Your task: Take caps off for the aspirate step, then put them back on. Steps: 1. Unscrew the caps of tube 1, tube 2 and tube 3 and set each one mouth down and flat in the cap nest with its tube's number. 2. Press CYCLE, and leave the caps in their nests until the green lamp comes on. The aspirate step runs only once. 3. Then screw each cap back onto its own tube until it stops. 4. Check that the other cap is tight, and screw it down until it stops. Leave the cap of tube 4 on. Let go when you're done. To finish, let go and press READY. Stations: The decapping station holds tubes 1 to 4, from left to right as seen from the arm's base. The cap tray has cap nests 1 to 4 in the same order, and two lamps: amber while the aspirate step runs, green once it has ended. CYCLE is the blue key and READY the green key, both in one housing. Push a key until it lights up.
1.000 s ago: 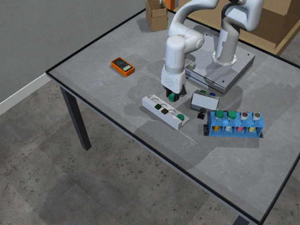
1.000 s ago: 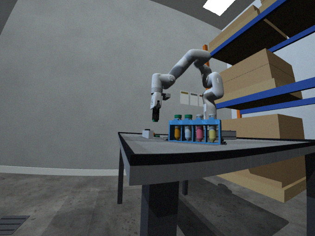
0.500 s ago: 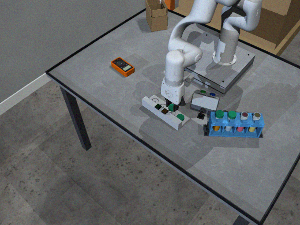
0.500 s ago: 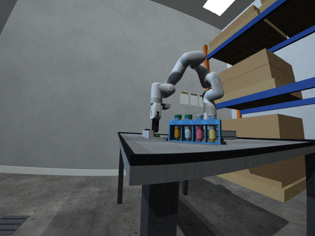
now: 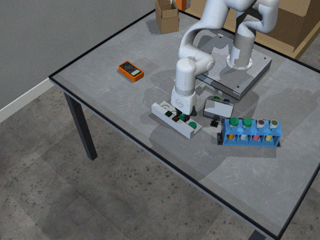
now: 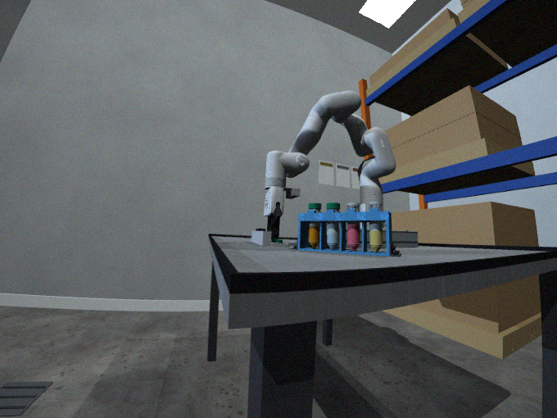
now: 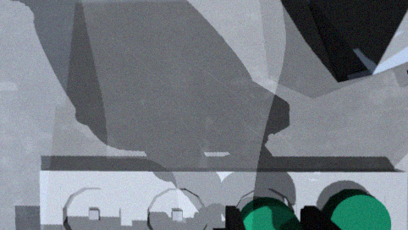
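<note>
Gripper: the gripper [image 5: 184,116] stands low over the white cap tray [image 5: 160,111], just right of centre in the top view, fingers clenched on a green cap [image 5: 182,116].
Held cap: pinched between the dark fingers at the bottom edge of the wrist view (over the tray's third nest).
Second cap [image 7: 360,211]: sits in the end nest, just right of the held one.
Tube rack [image 5: 277,133]: lower right of the tray; two tubes capped green.
</note>
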Controlling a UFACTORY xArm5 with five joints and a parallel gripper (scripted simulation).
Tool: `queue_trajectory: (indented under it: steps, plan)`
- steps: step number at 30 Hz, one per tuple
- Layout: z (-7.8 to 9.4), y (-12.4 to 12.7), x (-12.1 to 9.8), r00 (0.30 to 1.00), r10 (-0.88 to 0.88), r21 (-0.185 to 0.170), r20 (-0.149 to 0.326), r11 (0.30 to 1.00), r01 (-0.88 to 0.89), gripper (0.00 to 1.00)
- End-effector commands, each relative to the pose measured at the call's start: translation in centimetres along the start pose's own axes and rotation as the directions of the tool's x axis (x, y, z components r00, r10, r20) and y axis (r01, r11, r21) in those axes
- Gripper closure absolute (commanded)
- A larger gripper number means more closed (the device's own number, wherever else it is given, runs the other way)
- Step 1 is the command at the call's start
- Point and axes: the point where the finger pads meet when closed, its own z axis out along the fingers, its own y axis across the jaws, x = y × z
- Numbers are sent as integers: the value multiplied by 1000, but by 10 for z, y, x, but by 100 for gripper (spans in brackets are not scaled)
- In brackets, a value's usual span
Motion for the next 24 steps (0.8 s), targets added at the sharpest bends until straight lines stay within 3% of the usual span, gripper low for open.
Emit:
queue_trajectory:
  steps: [1, 24]
  plan:
    - [-1, 0, -1, 1000, 0, -17, 3, 1000, 0, 100]
    - [1, 0, 0, 1000, 0, -17, 3, 1000, 0, 100]
